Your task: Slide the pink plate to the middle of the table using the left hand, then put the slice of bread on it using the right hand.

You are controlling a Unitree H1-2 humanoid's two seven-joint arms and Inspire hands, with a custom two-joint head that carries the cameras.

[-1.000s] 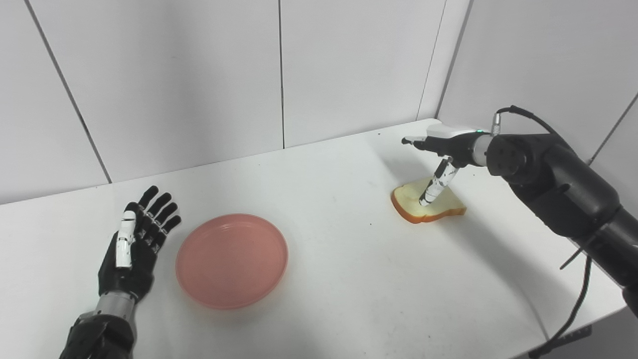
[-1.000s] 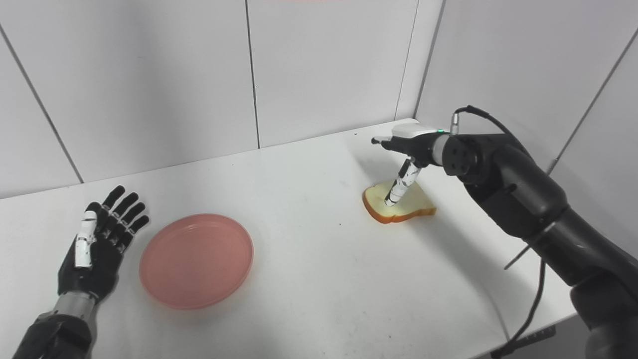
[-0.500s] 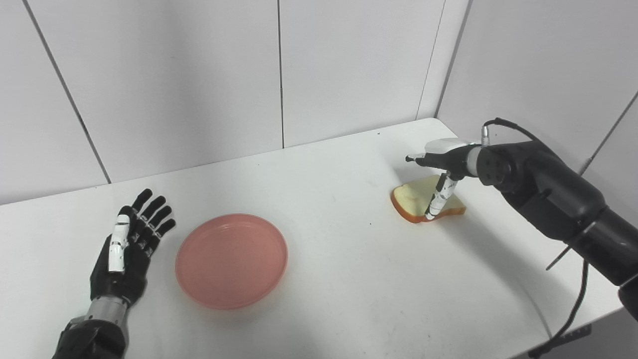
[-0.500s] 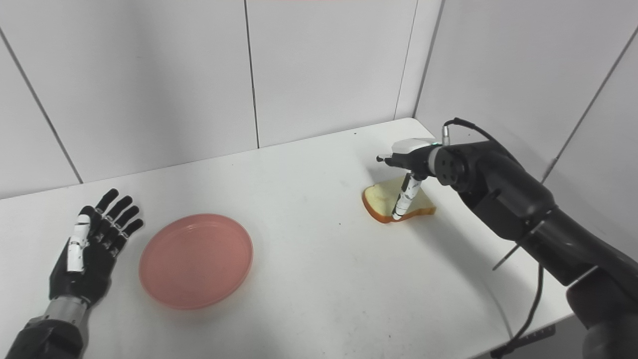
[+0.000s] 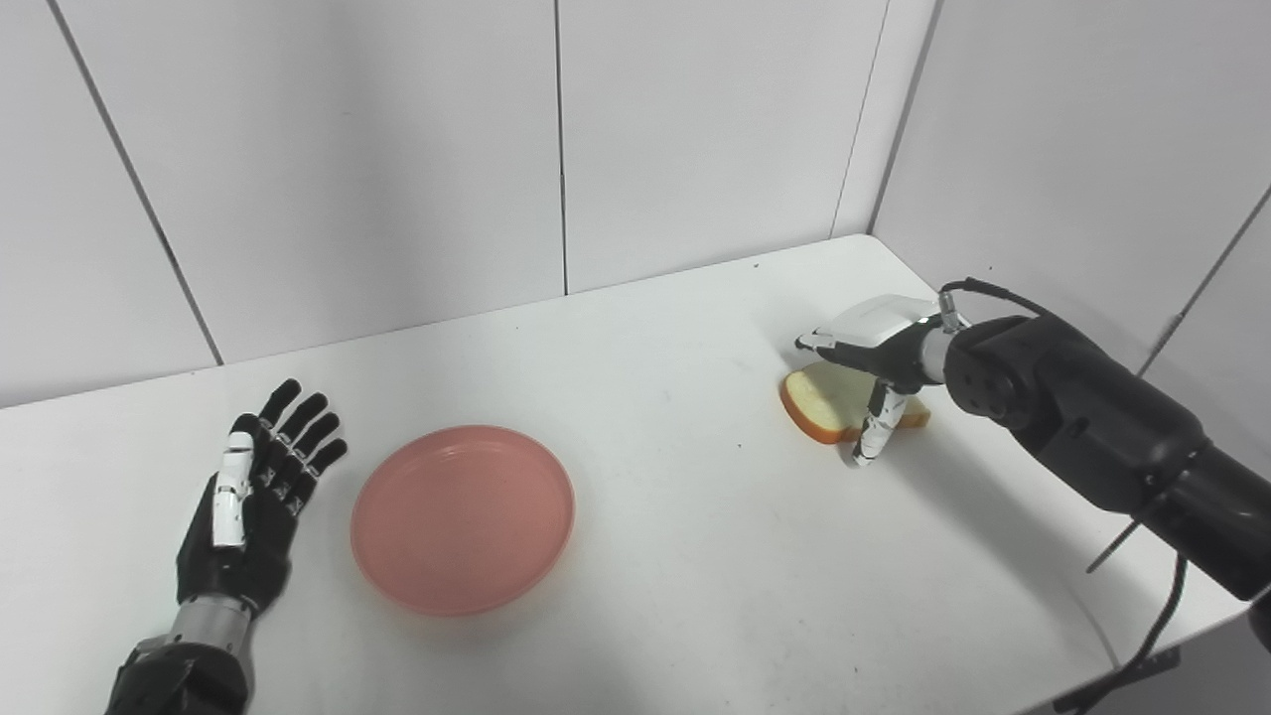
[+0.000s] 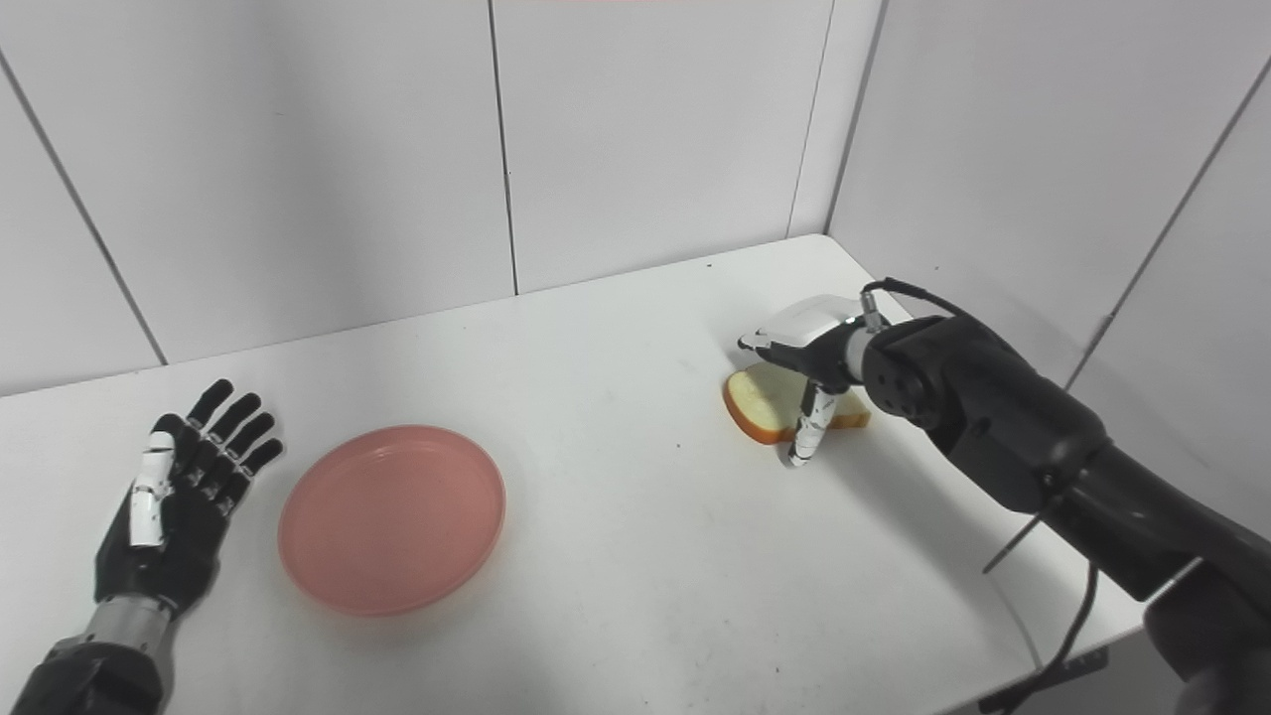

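Right hand (image 5: 874, 353) is hovering over the bread (image 5: 829, 405), thumb poking down by its near edge, not gripping anything. Left hand (image 5: 253, 497) is lying spread, left of the plate (image 5: 463, 518). A shallow grab probably just shoves the bread farther from the plate.

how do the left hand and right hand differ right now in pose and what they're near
The left hand lies flat and palm up on the table, fingers spread, just left of the pink plate without touching it. The right hand is held above the table over the slice of bread, one finger pointing down past the bread's near edge. The left hand faces up; the right hand shows its white back. Neither holds anything.
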